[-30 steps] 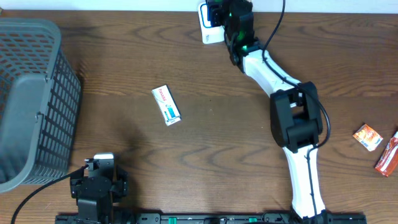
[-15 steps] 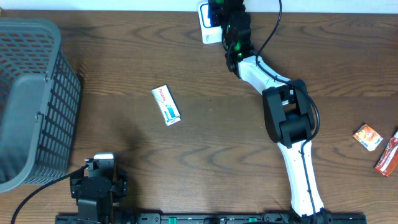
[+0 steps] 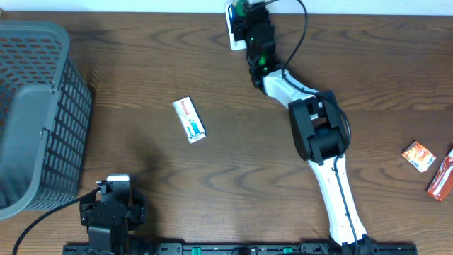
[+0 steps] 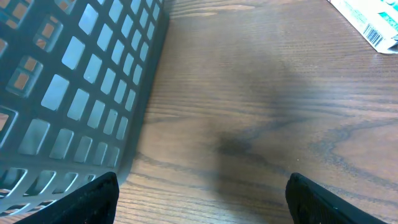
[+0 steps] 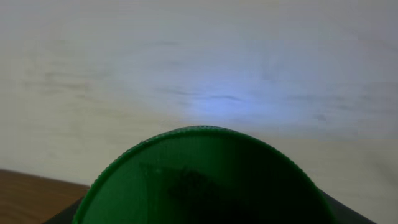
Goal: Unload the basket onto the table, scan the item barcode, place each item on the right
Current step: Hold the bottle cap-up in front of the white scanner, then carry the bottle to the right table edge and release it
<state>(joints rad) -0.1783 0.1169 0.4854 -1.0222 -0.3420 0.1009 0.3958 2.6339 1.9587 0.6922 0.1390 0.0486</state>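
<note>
Dark wood makes up the table (image 3: 233,163), and on it the box (image 3: 189,120) lies flat, white with blue and red print, in open space with nothing touching it. In the left wrist view only its corner shows (at the top right edge), barcode face up (image 4: 372,25).

Well to the picture's left of the box stands the grey basket (image 3: 35,120), whose slatted wall also fills the left side of the left wrist view. Below the box and towards the basket sits the left arm (image 3: 111,212). The left fingers (image 4: 87,202) are spread wide, one dark tip in each lower corner of their own view, with bare table between them and nothing held.

Up and to the picture's right of the box, at the table's far edge, is the scanner (image 3: 234,30). The right arm (image 3: 311,127) reaches to it, its dark end lying over the scanner. The right fingers are partly open, but whether they are closed on something I cannot tell: their own view shows only a green ribbed dome (image 5: 199,180) before a pale wall (image 5: 199,62).

Far to the picture's right of the box lie an orange packet (image 3: 418,156) and a red packet (image 3: 441,178).
</note>
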